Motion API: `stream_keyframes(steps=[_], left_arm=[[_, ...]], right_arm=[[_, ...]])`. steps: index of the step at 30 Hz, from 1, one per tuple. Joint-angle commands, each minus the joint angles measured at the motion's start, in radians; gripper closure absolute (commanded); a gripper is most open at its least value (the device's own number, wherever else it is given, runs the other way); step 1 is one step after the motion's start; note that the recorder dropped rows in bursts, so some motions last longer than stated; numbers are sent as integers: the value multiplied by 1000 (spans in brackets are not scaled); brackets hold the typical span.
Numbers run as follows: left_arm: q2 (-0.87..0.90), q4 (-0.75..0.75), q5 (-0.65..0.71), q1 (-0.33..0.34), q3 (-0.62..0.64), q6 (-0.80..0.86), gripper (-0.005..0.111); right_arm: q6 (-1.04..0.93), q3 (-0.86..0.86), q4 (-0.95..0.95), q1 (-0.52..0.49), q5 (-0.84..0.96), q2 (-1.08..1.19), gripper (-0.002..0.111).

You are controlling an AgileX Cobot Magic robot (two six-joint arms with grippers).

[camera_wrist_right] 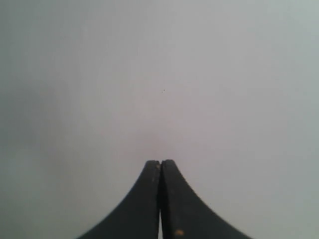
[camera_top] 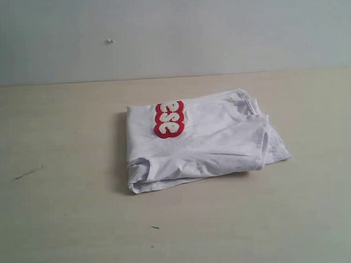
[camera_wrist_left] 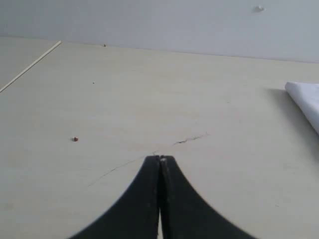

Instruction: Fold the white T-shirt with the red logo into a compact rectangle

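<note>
At your left gripper (camera_wrist_left: 160,158) the jaws are pinched together on nothing above bare table (camera_wrist_left: 99,99); your right gripper (camera_wrist_right: 160,162) is the same, facing only blank grey. Mid-table sits the white T-shirt (camera_top: 205,145), already a rough rectangle, so I'd say you're at tidy-up: maybe tuck that loose corner on the right. Heads up, the red logo (camera_top: 169,119) is half folded under, and neither arm shows in the exterior view.

Tabletop (camera_top: 63,228), pale beige, matte, bearing one thin dark scratch (camera_top: 27,172); behind it, plain pale grey wall (camera_top: 218,32) with a small spot (camera_top: 109,41); soft, even light.
</note>
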Motion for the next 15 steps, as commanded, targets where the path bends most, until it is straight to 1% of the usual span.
stream_keyframes(steps=[1, 4, 7, 12, 15], left_arm=[[-4, -2, -10, 0, 0, -5, 107], [-4, 0, -10, 0, 0, -5, 107], [-4, 0, -10, 0, 0, -5, 107], [-4, 0, -10, 0, 0, -5, 107], [-4, 0, -10, 0, 0, -5, 107]], right_arm=[[-106, 67, -31, -2, -54, -86, 108], [-151, 136, -31, -18, -213, -177, 108], [-207, 183, -32, -44, -305, -248, 108], [-207, 245, -32, -111, -313, -318, 108], [-207, 293, -34, -128, -318, -321, 108]])
